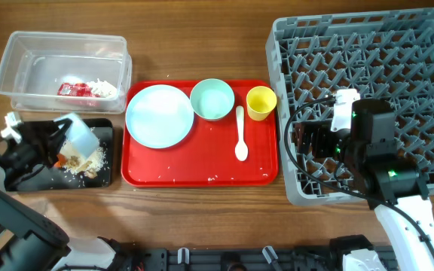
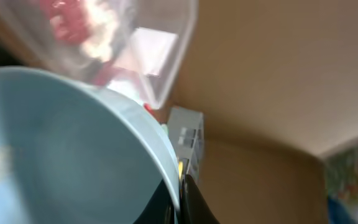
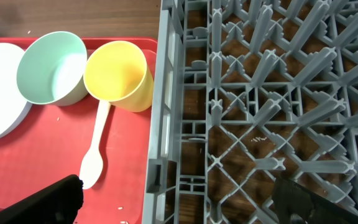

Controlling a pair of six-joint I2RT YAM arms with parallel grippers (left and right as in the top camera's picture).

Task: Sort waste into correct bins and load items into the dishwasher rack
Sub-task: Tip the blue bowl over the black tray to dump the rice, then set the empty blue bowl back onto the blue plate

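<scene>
Cameras: overhead, two wrists.
Overhead looks straight down at worktop; left wrist near light blue bowl; right wrist and overhead share dishwasher rack, yellow cup.

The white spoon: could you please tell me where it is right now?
Overhead, the white spoon lies on the right side of the red tray, just below the mint-green bowl and yellow cup.

A red tray lies flat near the middle of the table, its long sides parallel to the front edge. It is rectangular, with rounded corners and a low raised rim. The table is brown wood, its grain running left to right.
</scene>
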